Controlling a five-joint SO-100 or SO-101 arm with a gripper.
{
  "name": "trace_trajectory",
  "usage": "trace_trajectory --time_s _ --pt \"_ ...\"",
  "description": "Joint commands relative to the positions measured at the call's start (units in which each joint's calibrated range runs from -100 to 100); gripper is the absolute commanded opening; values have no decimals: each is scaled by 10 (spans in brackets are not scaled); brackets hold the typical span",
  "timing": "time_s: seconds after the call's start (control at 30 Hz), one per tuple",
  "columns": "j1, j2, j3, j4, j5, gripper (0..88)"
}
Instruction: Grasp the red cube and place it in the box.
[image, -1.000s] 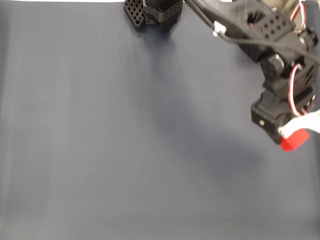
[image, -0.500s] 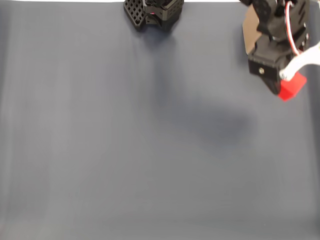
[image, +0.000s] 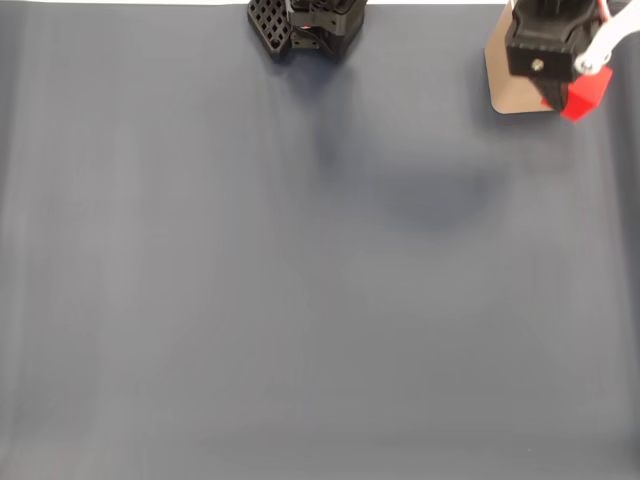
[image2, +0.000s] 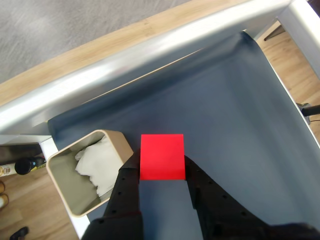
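**Red cube pinched aloft beside the box**

In the wrist view the pincer (image2: 162, 172) is pressed against the red cube (image2: 162, 156), one black finger (image2: 127, 187) on its left face and the other on its right, so the cube sits squarely between them with its flat top towards the camera. The cube is off the counter, carried above the dark grey mat (image2: 230, 115). Just to the left of the cube and lower down stands the box (image2: 120, 142), tan-walled with rounded corners, its open mouth showing a pale inside with something white and crumpled (image2: 97, 160) lying in it. The cube is beside the box's near corner, not over the opening.

In the fixed view the pincer (image: 572, 85) appears at the top right edge, the cube (image: 585, 93) poking out red under the black wrist housing, with part of the tan box (image: 500, 80) showing just to the left behind the arm. The arm's black base (image: 305, 25) stands at the top centre, well apart from them. A soft shadow lies on the mat (image: 250, 300) below and left of the pincer.
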Motion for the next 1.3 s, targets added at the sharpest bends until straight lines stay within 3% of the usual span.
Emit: trace_trajectory --time_s 0.0,0.67,1.27 --pt "-27 -35 -1 9 3 7" --pt "-107 -64 47 11 32 12" --pt "-148 -27 52 -12 21 17"
